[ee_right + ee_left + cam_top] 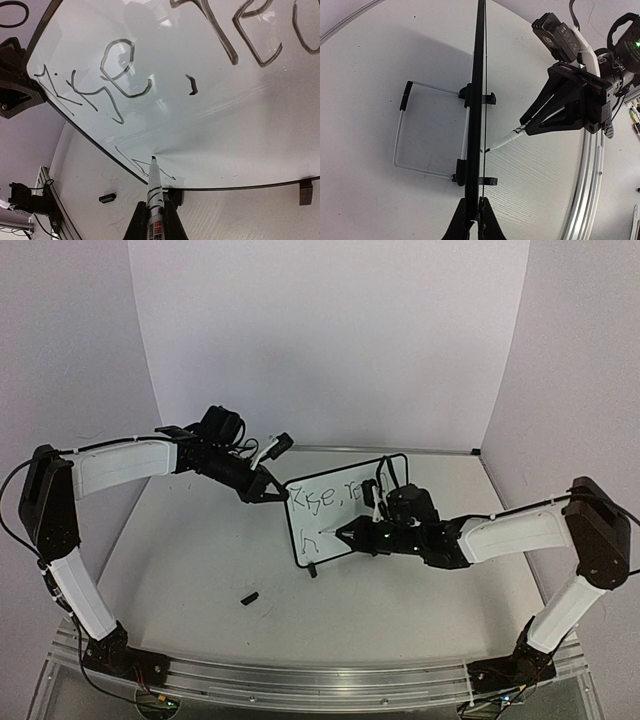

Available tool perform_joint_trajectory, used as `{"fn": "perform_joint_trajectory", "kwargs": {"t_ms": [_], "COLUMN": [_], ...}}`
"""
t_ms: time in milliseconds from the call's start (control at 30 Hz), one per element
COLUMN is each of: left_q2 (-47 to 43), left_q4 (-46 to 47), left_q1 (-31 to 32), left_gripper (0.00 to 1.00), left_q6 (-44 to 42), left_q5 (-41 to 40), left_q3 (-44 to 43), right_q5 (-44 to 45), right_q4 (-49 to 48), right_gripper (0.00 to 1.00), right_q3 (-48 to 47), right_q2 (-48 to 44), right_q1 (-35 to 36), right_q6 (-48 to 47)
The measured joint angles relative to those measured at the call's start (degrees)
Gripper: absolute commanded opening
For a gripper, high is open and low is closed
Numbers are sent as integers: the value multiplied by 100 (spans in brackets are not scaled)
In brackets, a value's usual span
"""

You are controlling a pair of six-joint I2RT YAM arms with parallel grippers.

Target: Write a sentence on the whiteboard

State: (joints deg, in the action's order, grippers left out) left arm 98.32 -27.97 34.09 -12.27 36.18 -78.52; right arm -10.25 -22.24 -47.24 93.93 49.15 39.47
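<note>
The whiteboard [337, 521] stands tilted at the table's middle. My left gripper [273, 489] is shut on its upper left edge. In the left wrist view the whiteboard [479, 90] shows edge-on, with that gripper [475, 220] clamped on the frame. The sentence [115, 75] reads roughly "Rise, rea" on the top line, and a first letter [131, 161] begins a lower line. My right gripper [155, 222] is shut on a white marker [155, 187], and the marker's tip touches the board by that letter. The same gripper [350, 535] sits in front of the board's lower right.
A small black marker cap [249, 597] lies on the table in front of the board. A wire stand [400, 135] props the board from behind, and two black feet [490, 98] stick out at its base. An aluminium rail [320, 680] runs along the near edge.
</note>
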Motion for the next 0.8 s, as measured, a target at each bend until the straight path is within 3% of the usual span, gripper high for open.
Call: {"fn": "perform_joint_trajectory", "kwargs": {"t_ms": [800], "left_q2": [0], "left_q4": [-2], "left_q1": [0], "left_gripper": [0], "left_q6": [7], "left_q5": [-22], "left_q3": [0], "right_q5": [74], "right_q4": [416], "right_gripper": [0], "right_q3": [-47], "right_q2": [292], "right_q1": [13], "right_q6": [175]}}
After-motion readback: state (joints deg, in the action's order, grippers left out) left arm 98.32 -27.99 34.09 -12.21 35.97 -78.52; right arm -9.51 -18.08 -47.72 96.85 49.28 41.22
